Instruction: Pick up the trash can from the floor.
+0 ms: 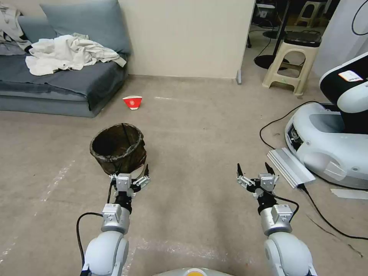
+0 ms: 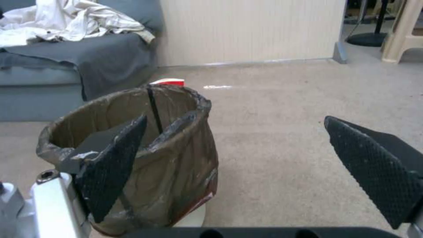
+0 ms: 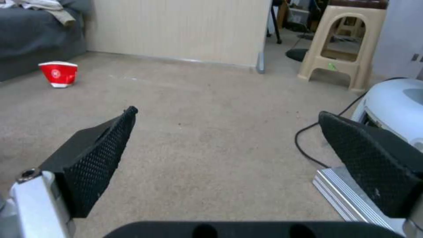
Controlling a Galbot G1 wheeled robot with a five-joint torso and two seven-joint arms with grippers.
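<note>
Standing upright on the floor (image 1: 199, 126), the trash can (image 1: 119, 147) is the reference point. The left gripper (image 1: 129, 177) sits at its near side, jaws spread wide, one finger (image 2: 110, 165) overlapping the bagged rim, the other clear beside it. The right gripper (image 1: 255, 172) hovers well apart, jaws released, grasping nothing.

The head camera looks forward and down from high up, taking in the floor (image 1: 199, 126), both arms and the wall (image 1: 184, 38) beyond. The left wrist camera sits low and close behind its tool (image 2: 233, 145), level with the trash can (image 2: 176, 145). The right wrist camera, seemingly just as low, shares the red cup (image 3: 58, 74) and stool (image 3: 341, 46) with the head view.
</note>
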